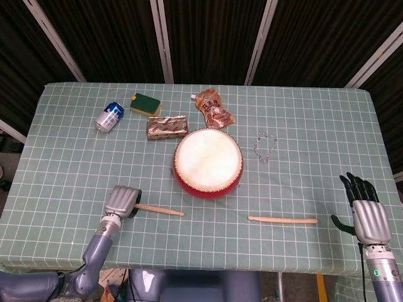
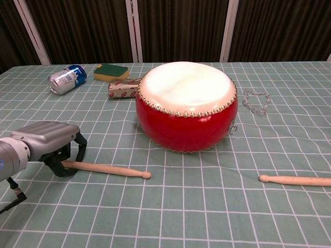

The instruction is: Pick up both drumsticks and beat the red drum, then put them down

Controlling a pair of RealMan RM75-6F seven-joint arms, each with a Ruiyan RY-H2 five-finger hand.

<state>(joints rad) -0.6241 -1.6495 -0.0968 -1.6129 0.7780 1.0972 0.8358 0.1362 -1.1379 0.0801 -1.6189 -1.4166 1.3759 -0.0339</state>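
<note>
The red drum (image 1: 208, 162) (image 2: 186, 106) stands mid-table with its pale skin facing up. The left drumstick (image 1: 158, 209) (image 2: 111, 169) lies flat in front of it, tip pointing right. My left hand (image 1: 123, 201) (image 2: 51, 140) sits over the stick's butt end, its dark fingers (image 2: 77, 147) arched loosely around it; the stick still rests on the cloth. Further right lies the right drumstick (image 1: 283, 219) (image 2: 296, 180). My right hand (image 1: 364, 211) hangs near the table's right front corner, fingers stretched out and holding nothing, a good way right of that stick; the chest view does not show it.
Behind the drum lie a blue can (image 1: 109, 116) (image 2: 66, 78), a green sponge (image 1: 145, 104) (image 2: 111, 71), a foil packet (image 1: 167, 127), an orange pouch (image 1: 213, 108) and a clear bead chain (image 1: 265, 146) (image 2: 257, 99). The checked green cloth (image 1: 75, 170) reaches the table edges.
</note>
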